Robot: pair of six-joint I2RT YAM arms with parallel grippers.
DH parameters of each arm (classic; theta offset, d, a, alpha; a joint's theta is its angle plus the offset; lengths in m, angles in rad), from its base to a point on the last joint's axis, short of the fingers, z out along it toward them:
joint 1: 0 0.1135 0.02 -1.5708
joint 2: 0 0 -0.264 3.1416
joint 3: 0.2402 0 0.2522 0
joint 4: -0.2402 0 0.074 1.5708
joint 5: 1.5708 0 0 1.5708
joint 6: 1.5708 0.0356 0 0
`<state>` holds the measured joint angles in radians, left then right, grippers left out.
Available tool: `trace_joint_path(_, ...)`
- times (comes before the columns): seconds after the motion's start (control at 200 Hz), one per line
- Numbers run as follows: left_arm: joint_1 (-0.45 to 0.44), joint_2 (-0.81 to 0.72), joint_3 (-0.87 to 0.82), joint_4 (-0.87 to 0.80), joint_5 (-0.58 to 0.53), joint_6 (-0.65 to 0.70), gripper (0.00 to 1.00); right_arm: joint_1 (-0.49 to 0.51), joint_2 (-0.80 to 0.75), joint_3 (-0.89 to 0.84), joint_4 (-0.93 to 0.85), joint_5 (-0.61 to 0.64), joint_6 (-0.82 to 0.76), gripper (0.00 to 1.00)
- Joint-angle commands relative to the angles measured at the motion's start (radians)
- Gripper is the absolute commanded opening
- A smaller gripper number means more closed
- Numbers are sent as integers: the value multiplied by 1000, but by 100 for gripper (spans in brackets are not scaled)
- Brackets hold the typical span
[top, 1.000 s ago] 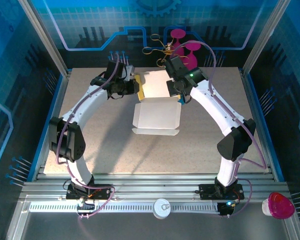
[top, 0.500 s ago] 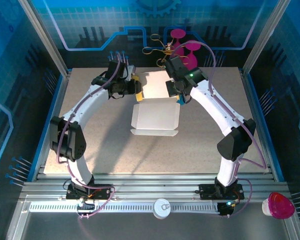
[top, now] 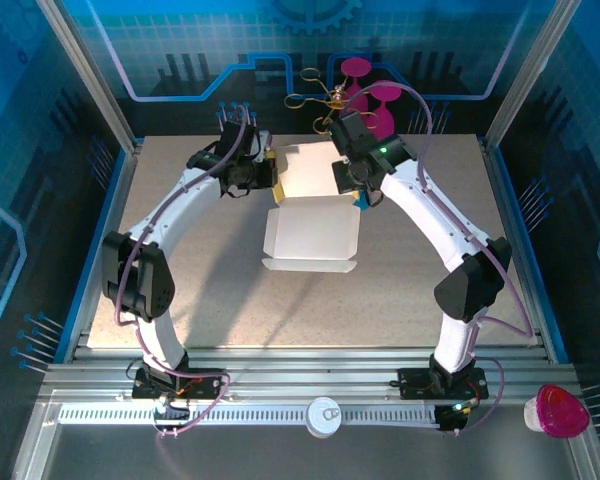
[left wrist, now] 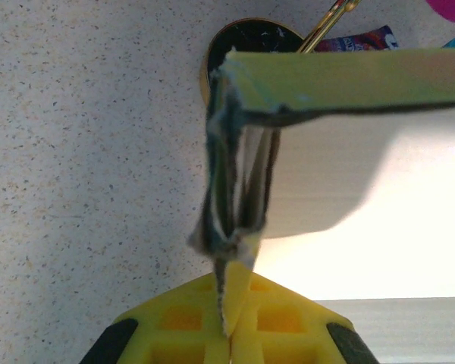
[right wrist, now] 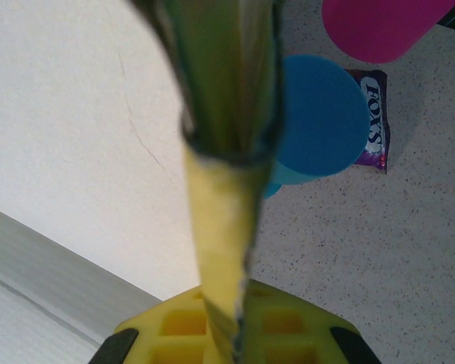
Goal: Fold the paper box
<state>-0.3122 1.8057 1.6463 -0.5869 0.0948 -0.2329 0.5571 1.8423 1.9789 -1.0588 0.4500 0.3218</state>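
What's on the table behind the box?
A purple snack packet, a blue disc and a pink round thing. A round black thing with a gold rim and a gold rod also show there.

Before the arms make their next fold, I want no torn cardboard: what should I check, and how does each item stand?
1. The left gripper is shut on the rear left edge of the paper box: ok.
2. The right gripper is shut on its rear right edge: ok.
3. Front panel flat on the table, white side up: ok.
4. Rear panel raised evenly by both grips: cannot tell.
5. Room beyond the box free of clutter: a snack packet and a blue disc lie there: not ok.
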Motion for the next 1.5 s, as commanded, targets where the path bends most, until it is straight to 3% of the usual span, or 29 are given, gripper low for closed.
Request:
trace_joint_path(0.0,-10,-3,33,-64,-91,7,0,0,-15,35,-23,-16,19,0)
trace_joint_path(0.155,-21,4,55,-123,-171,5,0,4,-3,57,-50,-4,25,0)
trace_joint_path(0.57,-167,67,192,-353,-616,-72,0,33,41,93,-99,24,46,0)
trace_joint_path(0.816,-168,65,190,-359,-619,-87,0,34,34,95,-90,10,48,0)
trace_joint_path(1.046,-166,21,141,-276,-508,-90,0,33,17,62,-59,-9,37,0)
trace_joint_path(1.186,-159,-12,143,-276,-436,-127,37,33,0,21,-25,-12,27,0)
trace_joint_path(1.361,-137,-77,149,-323,-322,-218,57,27,-44,-91,74,-7,22,0)
trace_joint_path(1.491,-108,-144,82,-306,-220,-291,65,21,-84,-200,197,-25,28,0)
